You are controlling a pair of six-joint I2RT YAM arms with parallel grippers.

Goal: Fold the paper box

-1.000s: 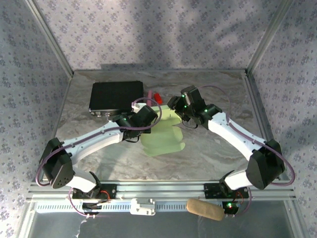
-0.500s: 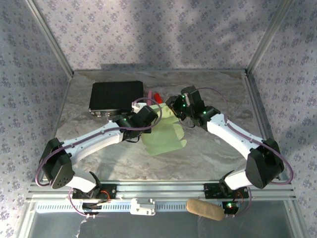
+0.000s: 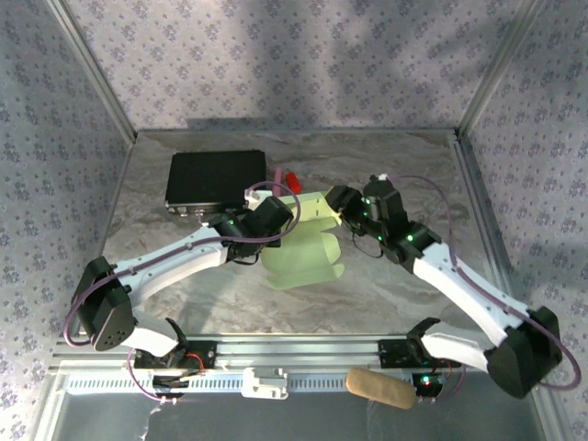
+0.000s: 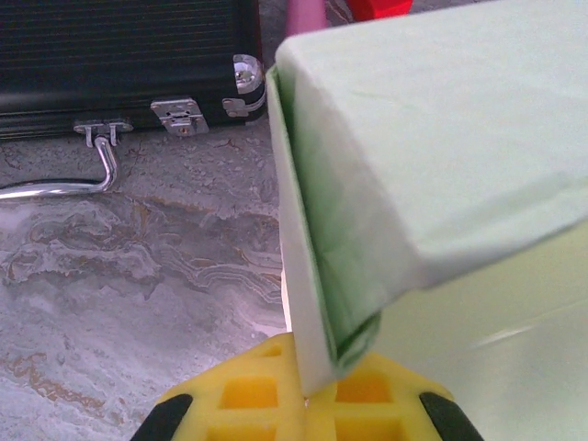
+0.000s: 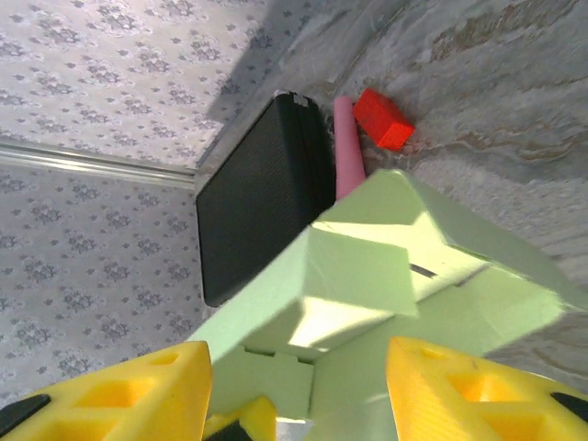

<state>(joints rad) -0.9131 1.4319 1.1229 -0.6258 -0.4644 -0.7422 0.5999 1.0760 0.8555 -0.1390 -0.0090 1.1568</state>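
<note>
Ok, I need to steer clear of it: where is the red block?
In the top view the red block lies just right of the black case, beside a pink stick and beyond the paper box.

arms (image 3: 175,255): white links, black joints (green LEDs (image 3: 424,378)) | cables (image 3: 66,322): purple | pincer fingers (image 5: 119,390): yellow, grid-pocketed

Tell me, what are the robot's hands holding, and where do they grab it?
The left gripper pinches the paper box by a thin side wall at its folded corner. The right gripper is open, holding nothing.
</note>
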